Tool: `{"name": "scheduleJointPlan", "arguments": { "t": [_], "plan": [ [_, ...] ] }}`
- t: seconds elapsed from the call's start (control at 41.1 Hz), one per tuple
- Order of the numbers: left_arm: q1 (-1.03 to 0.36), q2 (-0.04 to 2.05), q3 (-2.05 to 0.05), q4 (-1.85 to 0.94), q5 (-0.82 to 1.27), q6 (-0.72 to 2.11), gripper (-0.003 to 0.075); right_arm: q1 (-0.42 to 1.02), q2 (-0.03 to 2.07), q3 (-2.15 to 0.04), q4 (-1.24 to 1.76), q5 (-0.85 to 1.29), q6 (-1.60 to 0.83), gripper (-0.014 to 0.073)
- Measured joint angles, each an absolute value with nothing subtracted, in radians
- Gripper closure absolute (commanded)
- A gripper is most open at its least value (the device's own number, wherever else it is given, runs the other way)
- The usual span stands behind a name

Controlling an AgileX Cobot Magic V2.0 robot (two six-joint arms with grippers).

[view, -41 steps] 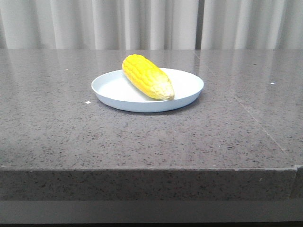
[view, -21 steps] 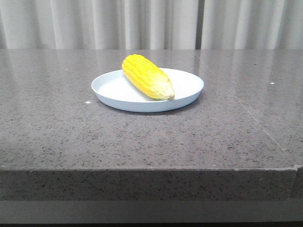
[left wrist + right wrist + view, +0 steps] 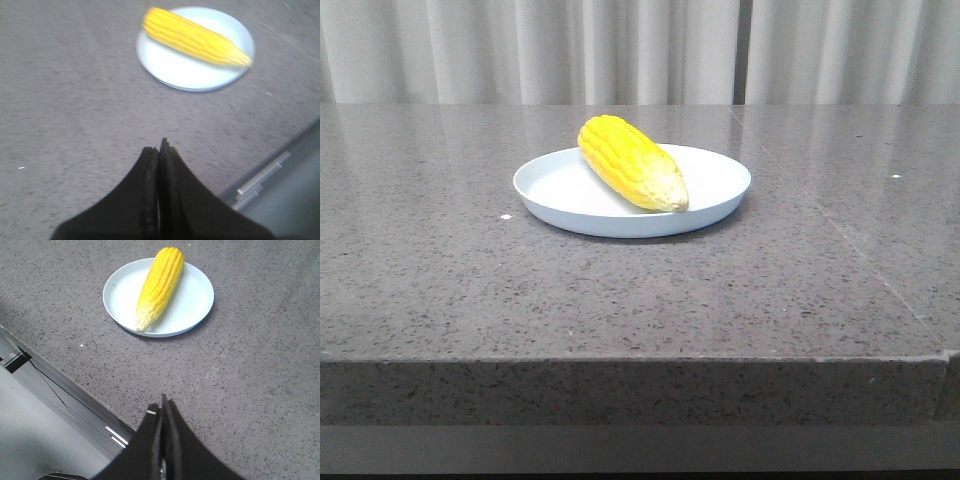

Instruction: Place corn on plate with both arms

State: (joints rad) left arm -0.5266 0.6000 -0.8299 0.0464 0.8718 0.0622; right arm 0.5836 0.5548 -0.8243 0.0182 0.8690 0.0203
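The yellow corn (image 3: 631, 162) lies on the pale blue plate (image 3: 560, 192) at the middle of the grey stone table, its paler tip toward the front right. No arm shows in the front view. In the left wrist view my left gripper (image 3: 159, 148) is shut and empty, held over the table well away from the plate (image 3: 172, 65) and the corn (image 3: 195, 37). In the right wrist view my right gripper (image 3: 161, 407) is shut and empty, near the table's front edge, apart from the plate (image 3: 192, 302) and the corn (image 3: 159, 285).
The table's front edge (image 3: 640, 360) runs across the front view. A seam (image 3: 840, 230) crosses the tabletop on the right. Grey curtains (image 3: 640, 50) hang behind. Metal rails below the table edge (image 3: 60, 390) show in the right wrist view.
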Motion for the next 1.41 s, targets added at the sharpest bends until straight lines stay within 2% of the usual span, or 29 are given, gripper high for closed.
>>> {"name": "scheduleJointPlan", "arguments": {
  "t": [0.34,0.559,0.876,1.411],
  "plan": [
    [-0.226,0.224,-0.279,0.03,0.264,0.062,0.0741,0.584,0.555,-0.824,0.02,0.869,0.02,0.068],
    [-0.1,0.013,0.003,-0.039,0.096,0.061,0.0741,0.584,0.555,-0.824,0.021,0.869,0.02,0.068],
    [-0.071,-0.006,0.01,-0.006,0.0,0.06,0.0741,0.584,0.555,-0.824,0.022,0.869,0.02,0.068],
    [-0.043,-0.006,0.01,0.0,0.0,0.06,0.0741,0.584,0.555,-0.824,0.024,0.869,0.02,0.068]
  ]
}}
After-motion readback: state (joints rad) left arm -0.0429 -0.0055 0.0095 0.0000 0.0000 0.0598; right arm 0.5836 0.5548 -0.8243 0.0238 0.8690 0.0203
